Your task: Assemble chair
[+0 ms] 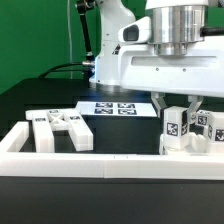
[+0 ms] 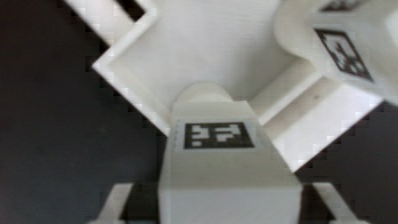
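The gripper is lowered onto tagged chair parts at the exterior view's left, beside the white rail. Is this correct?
Only the side is wrong. The exterior view shows the gripper lowered onto tagged chair parts at its right, beside the white rail.

place: robotics lab | cues: marker board (image 1: 112, 108), green backdrop (image 1: 35, 40), robot arm (image 1: 135, 62)

The arm (image 1: 150, 45) ran off the top of the exterior view! The hand (image 1: 179, 110) sat among the chair parts (image 1: 205, 135), fingertips on either side of one, that cluster clipped at the exterior view's right edge. Marker board (image 1: 105, 108)? Its markers all in view. On the wrist view the chair piece (image 2: 217, 150) ran out of frame; a second tagged piece (image 2: 338, 50) was blurred and cut off.
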`<act>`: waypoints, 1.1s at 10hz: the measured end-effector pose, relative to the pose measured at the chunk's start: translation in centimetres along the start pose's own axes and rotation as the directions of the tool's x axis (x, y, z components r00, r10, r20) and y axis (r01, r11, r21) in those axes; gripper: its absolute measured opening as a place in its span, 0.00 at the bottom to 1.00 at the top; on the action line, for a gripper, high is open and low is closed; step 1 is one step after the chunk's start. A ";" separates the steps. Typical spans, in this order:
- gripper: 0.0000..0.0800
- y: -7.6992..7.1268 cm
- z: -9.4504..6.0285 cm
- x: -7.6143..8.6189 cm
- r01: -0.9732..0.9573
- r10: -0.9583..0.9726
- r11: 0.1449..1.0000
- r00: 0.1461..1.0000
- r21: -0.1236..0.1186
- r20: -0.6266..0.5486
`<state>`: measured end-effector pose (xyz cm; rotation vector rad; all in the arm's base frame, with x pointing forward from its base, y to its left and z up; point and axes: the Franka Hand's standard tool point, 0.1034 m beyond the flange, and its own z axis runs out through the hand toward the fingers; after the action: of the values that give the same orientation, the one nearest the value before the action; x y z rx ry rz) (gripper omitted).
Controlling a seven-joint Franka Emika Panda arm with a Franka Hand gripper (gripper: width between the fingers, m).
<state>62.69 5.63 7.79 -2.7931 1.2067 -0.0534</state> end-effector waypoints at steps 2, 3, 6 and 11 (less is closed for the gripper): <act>0.36 0.1 0.0 0.0 -0.198 0.198 0.980 0.980 0.001 0.001; 0.36 0.1 0.0 0.0 -0.286 0.286 0.958 0.958 0.001 0.001; 0.36 0.0 0.1 -0.2 -0.524 0.524 0.852 0.852 -0.003 0.002; 0.36 0.1 0.1 0.0 -0.786 0.786 0.619 0.619 -0.007 0.007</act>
<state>62.62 5.60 7.64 -1.9828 2.3006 0.0318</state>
